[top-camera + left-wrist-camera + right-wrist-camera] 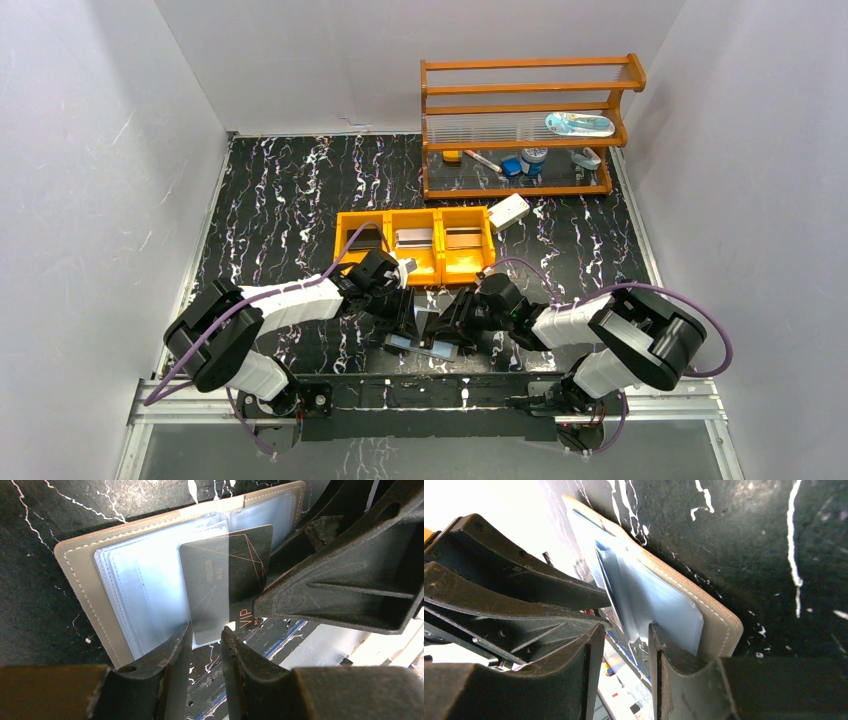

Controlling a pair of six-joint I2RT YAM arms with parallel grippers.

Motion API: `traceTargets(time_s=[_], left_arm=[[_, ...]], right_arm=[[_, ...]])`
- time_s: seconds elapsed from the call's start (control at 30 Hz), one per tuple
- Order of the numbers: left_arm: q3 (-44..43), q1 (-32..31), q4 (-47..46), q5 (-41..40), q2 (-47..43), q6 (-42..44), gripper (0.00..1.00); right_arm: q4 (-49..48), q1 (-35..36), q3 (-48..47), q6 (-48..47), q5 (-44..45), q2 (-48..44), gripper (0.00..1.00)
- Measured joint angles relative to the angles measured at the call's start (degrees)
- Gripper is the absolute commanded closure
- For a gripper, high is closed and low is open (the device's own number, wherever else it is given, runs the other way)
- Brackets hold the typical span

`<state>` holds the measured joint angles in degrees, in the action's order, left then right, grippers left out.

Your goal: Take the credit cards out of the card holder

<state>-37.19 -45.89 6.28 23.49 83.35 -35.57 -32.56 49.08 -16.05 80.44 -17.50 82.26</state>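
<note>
The card holder [80, 575] lies open on the black marbled table, its pale blue-grey sleeves facing up; it also shows in the top view [412, 344] and edge-on in the right wrist view [719, 620]. A dark credit card [247, 565] with thin orange lines and "VIP" lettering sticks halfway out of a clear sleeve. My left gripper [206, 637] is nearly shut, its fingertips astride the lower edge of that sleeve and card. My right gripper [626, 640] is open, with one finger [669, 650] resting on the holder's inner face. In the top view both grippers [408, 318] [450, 325] meet over the holder.
An orange three-compartment tray [440, 268] just behind holds a dark [365, 238], a silvery [415, 238] and a brownish card [462, 238]. A white box [508, 212] lies at its right. A wooden rack [520, 130] with small items stands at the back right.
</note>
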Motion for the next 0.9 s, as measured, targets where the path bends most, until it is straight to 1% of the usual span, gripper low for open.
traceTargets(time_s=[0.1, 0.17, 0.23, 0.37, 0.43, 0.47, 0.6, 0.7, 0.83, 0.9], left_arm=[[0.0, 0.0, 0.0, 0.0, 0.0, 0.0, 0.73], [0.0, 0.0, 0.0, 0.0, 0.0, 0.0, 0.73], [0.0, 0.0, 0.0, 0.0, 0.0, 0.0, 0.73], [0.0, 0.0, 0.1, -0.1, 0.0, 0.0, 0.73], [0.0, 0.0, 0.2, -0.1, 0.0, 0.0, 0.73], [0.0, 0.0, 0.2, -0.1, 0.0, 0.0, 0.73], [0.0, 0.0, 0.2, -0.1, 0.0, 0.0, 0.73], [0.0, 0.0, 0.2, -0.1, 0.0, 0.0, 0.73], [0.0, 0.0, 0.2, -0.1, 0.0, 0.0, 0.73], [0.0, 0.0, 0.2, -0.1, 0.0, -0.1, 0.73]], right_arm=[[0.3, 0.2, 0.0, -0.6, 1.2, 0.0, 0.69], [1.7, 0.2, -0.5, -1.1, 1.8, 0.0, 0.73], [2.9, 0.2, -1.0, -1.4, 2.0, 0.0, 0.76], [2.2, 0.2, -1.3, -2.1, 2.1, 1.0, 0.79], [1.8, 0.2, -1.3, -2.5, 2.0, 1.1, 0.79], [1.5, 0.2, -1.3, -2.7, 2.0, 1.1, 0.78], [0.6, 0.2, -1.3, -3.5, 2.0, 1.1, 0.68], [0.0, 0.4, -1.3, -4.1, 2.2, 0.8, 0.64], [-0.2, 0.9, -1.3, -4.4, 3.1, -0.4, 0.63], [0.0, 1.2, -1.3, -4.4, 4.0, -1.3, 0.64]])
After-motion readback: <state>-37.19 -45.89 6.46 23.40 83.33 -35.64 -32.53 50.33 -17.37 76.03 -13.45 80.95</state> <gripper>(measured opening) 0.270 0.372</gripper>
